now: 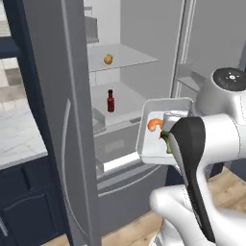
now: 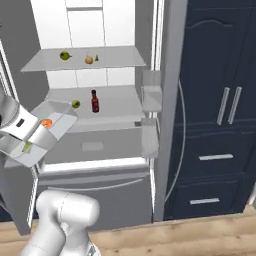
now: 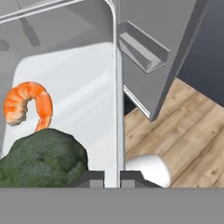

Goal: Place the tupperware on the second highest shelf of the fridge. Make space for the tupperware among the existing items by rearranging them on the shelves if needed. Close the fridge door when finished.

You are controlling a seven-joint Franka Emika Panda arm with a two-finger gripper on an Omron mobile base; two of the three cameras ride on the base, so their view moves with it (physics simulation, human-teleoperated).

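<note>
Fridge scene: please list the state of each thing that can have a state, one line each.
fridge: both doors open.
tupperware: no lid, tilted, held in the air before the fridge.
claw: shut on the tupperware's rim.
dark red bottle: upright, capped, on a shelf.
bottom drawer: closed.

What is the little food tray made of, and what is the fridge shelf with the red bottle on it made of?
The tupperware looks like thin, cloudy white plastic: its floor is smooth and shiny, and the wall pinched in the fingers is very thin. The shelf under the red bottle looks like a hard, matte pale grey panel, maybe plastic or frosted glass; the picture leaves that open.
</note>
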